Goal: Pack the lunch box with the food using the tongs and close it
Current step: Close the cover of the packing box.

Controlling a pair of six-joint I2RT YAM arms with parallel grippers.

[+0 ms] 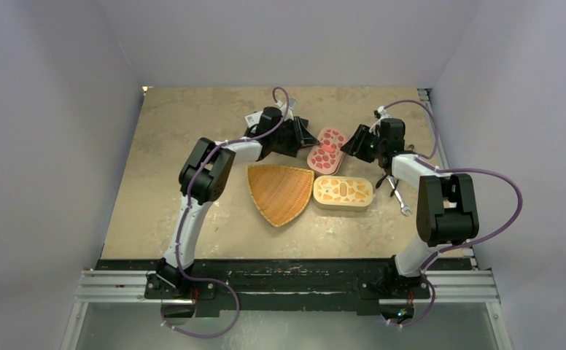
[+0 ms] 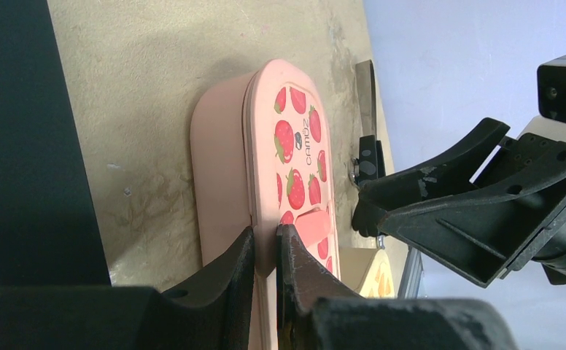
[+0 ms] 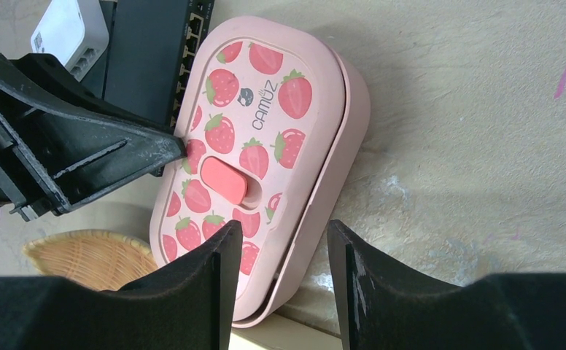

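Note:
The pink strawberry lunch box (image 1: 327,149) lies on the table with its lid (image 3: 265,109) on top, sitting slightly askew on the base (image 2: 218,168). My left gripper (image 2: 265,237) is shut on the lid's left rim. My right gripper (image 3: 284,240) is open at the box's other side, with one finger above the lid and the other over bare table. The two grippers (image 1: 311,138) (image 1: 347,146) face each other across the box. A slim silvery wrench lies right of the orange box, partly under my right arm. The food is out of view.
An oval box with an orange pattern (image 1: 343,192) sits just in front of the pink one. An orange wicker tray (image 1: 280,191) lies to its left. A metal rail (image 1: 429,109) runs along the table's right edge, with walls close on all sides.

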